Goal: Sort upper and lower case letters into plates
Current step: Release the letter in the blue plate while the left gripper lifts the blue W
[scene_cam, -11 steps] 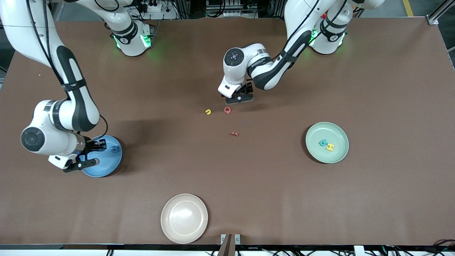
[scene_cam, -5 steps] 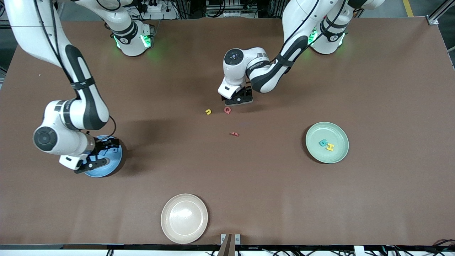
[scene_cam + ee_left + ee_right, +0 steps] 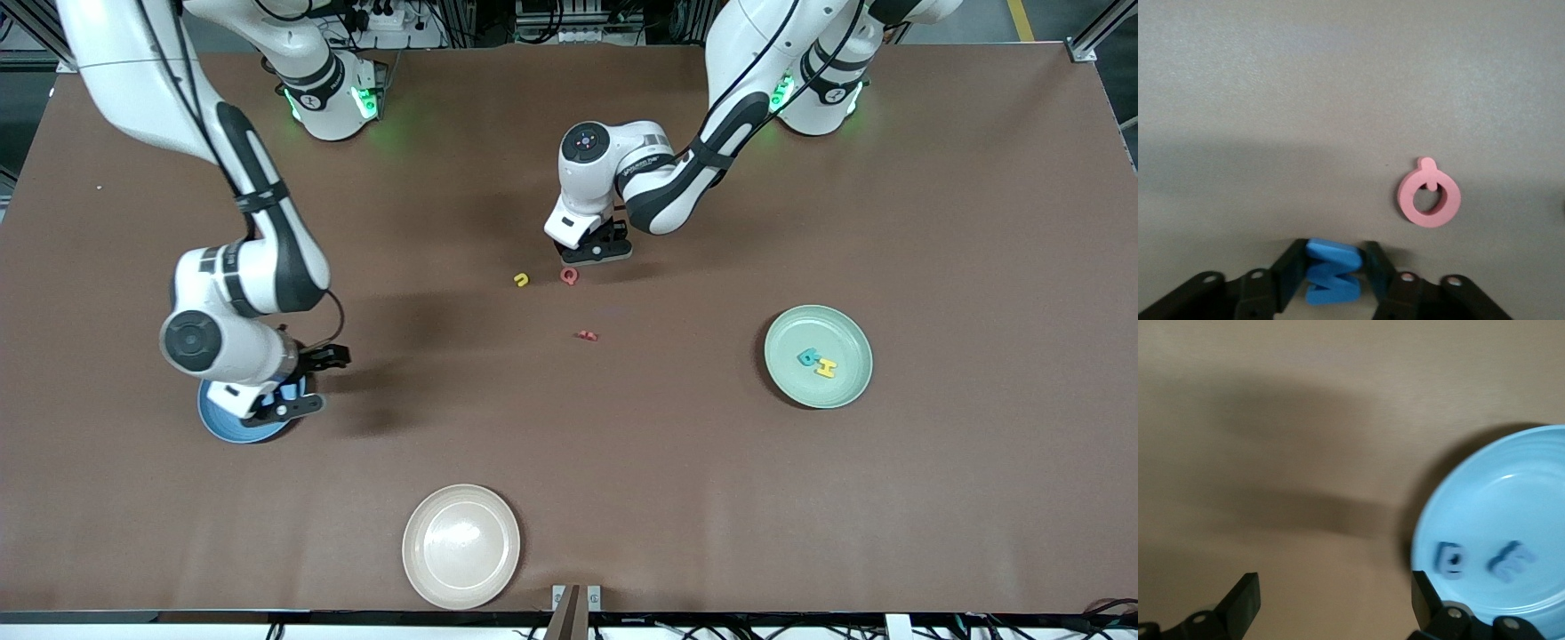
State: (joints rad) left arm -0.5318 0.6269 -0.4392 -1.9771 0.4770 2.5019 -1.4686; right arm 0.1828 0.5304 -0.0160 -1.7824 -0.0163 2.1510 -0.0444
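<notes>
My left gripper [image 3: 597, 252] is down at the table's middle, shut on a blue zigzag letter [image 3: 1333, 280]. A red Q [image 3: 569, 276] lies beside it, also in the left wrist view [image 3: 1429, 198]. A yellow u [image 3: 521, 280] and a small red letter [image 3: 586, 335] lie near. The mint plate [image 3: 800, 329] holds a teal letter [image 3: 808, 357] and a yellow H [image 3: 827, 367]. My right gripper [image 3: 313, 382] is open and empty over the blue plate's edge [image 3: 216, 423]. That plate [image 3: 1511, 500] holds two blue letters [image 3: 1449, 559].
A beige plate [image 3: 460, 546] sits near the front edge, nearer the camera than the loose letters. The right arm's wrist covers much of the blue plate in the front view. Bare brown table lies between the plates.
My right gripper has moved off the blue plate's middle toward the table's centre, opening wider. My left gripper has barely shifted, staying low beside the red Q.
</notes>
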